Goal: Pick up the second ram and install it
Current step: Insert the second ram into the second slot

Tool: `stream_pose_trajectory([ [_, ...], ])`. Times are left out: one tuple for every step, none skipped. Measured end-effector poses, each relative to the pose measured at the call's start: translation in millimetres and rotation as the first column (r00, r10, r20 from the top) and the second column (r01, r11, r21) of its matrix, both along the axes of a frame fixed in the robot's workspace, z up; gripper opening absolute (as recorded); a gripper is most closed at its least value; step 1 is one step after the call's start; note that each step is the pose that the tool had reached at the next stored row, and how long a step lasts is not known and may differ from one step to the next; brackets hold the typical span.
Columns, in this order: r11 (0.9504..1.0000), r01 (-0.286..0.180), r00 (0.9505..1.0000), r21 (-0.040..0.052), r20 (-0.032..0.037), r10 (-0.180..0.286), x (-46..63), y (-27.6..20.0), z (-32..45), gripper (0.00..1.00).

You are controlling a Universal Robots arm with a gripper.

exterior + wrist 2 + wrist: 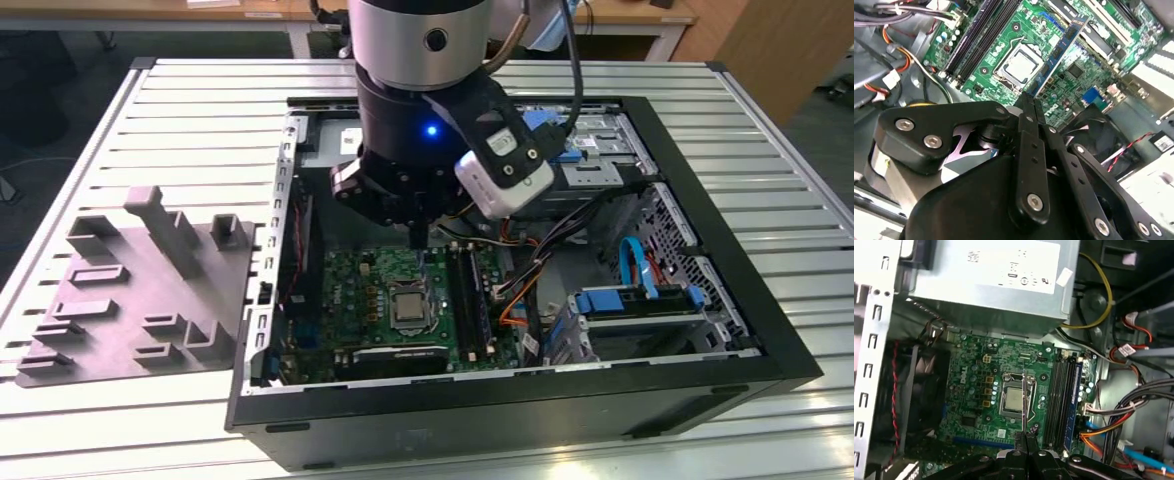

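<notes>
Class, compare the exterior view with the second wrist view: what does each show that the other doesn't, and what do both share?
Exterior view: the grey moulded tray beside the open computer case on the slatted table. Second wrist view: the second ram, its blue face and black chips visible, clamped in the gripper above the board. Both: the green circuit board and its processor.

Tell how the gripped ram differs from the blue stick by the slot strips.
The second ram is clamped in the shut gripper above the green board; the blue stick sits low on it. The second ram touches no slot; the blue stick lies against the black slot strips. Both are long, thin, blue.
</notes>
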State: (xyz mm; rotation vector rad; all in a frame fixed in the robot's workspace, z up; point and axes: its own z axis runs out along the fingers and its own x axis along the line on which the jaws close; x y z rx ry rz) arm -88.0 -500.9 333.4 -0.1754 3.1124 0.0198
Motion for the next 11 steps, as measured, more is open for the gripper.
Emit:
stream_pose_trajectory([
  [0.9999, 0.016, 0.9999, 0.0000, 0.0000, -0.016, 0.0, 0.0, -0.3, 0.12],
  [0.9995, 0.033, 0.9995, 0.0000, 0.0000, -0.033, 0.0, 0.0, -0.6, 0.12],
  [0.9988, 0.049, 0.9988, 0.0000, 0.0000, -0.049, 0.0, 0.0, -0.9, 0.12],
  [0.9979, 0.065, 0.9979, 0.0000, 0.0000, -0.065, 0.0, 0.0, -1.2, 0.12],
  [0.9968, 0.080, 0.9968, -0.0001, 0.0000, -0.080, 0.0, 0.0, -1.4, 0.12],
  [0.9961, 0.088, 0.9961, -0.0001, -0.0001, -0.088, 0.0, 0.0, -1.4, 0.12],
  [0.9960, 0.089, 0.9960, 0.0000, -0.0001, -0.089, 0.0, 0.0, -1.4, 0.12],
  [0.9960, 0.089, 0.9960, 0.0001, 0.0000, -0.089, 0.0, 0.0, -1.5, 0.12],
  [0.9960, 0.089, 0.9960, 0.0002, 0.0000, -0.089, 0.0, 0.0, -1.5, 0.12],
  [0.9960, 0.089, 0.9960, 0.0003, 0.0000, -0.089, 0.0, 0.0, -1.5, 0.12],
  [0.9960, 0.089, 0.9960, 0.0003, 0.0000, -0.089, 0.0, 0.0, -1.5, 0.12],
])
